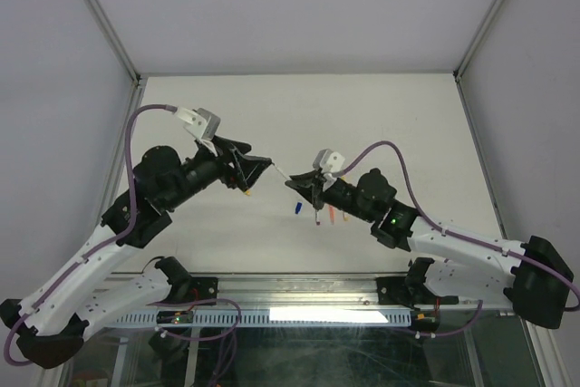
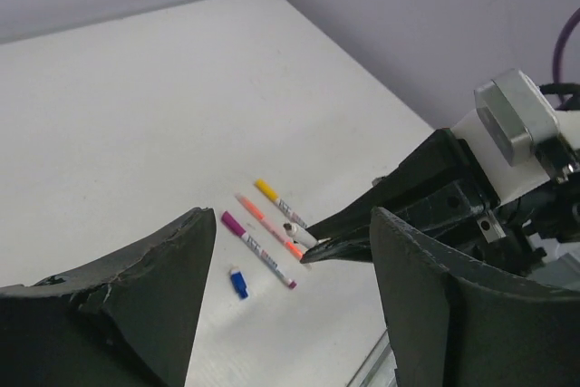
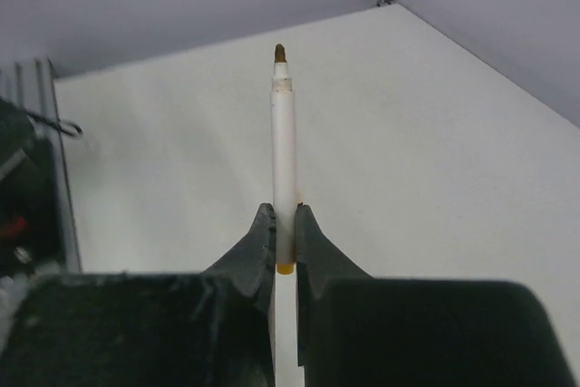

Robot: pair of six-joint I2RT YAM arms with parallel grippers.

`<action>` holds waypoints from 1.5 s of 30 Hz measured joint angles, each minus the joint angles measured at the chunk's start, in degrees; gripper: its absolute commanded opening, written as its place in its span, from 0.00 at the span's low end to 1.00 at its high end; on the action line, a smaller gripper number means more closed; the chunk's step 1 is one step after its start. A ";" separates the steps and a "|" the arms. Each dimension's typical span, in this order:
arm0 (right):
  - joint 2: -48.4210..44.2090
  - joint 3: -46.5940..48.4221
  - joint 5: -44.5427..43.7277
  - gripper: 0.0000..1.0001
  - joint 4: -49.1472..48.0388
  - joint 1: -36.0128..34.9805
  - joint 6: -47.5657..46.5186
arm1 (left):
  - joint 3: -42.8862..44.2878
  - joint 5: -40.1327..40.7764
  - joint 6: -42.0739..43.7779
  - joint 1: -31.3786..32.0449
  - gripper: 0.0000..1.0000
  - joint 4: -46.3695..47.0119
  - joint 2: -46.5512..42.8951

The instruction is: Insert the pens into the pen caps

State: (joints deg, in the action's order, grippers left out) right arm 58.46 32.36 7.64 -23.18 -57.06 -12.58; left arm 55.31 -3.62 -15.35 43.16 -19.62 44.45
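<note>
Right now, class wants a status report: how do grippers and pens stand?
Left gripper open, empty. Right gripper shut on uncapped pen. Blue cap, three more pens lying on table. No obstruction seen.

Noted flat white tabletop (image 1: pixel 362 115), enclosed by pale grey panel walls (image 1: pixel 272 6) with aluminium corner posts (image 1: pixel 101 14). Slotted white plastic cable duct (image 1: pixel 362 315) recorded along near edge.

Left hand (image 1: pixel 256 174) agape, right hand (image 3: pixel 285 219) clenched
</note>
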 measured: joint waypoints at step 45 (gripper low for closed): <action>6.88 5.99 -10.56 0.04 -21.29 -1.33 44.54 | -3.19 -4.90 -11.50 -0.20 0.00 18.95 6.88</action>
State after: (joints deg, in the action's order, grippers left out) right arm 65.34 38.35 -2.92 -44.47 -58.39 31.97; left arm 52.12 -8.51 -26.85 42.96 -0.67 51.33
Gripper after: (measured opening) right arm 0.045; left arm 0.078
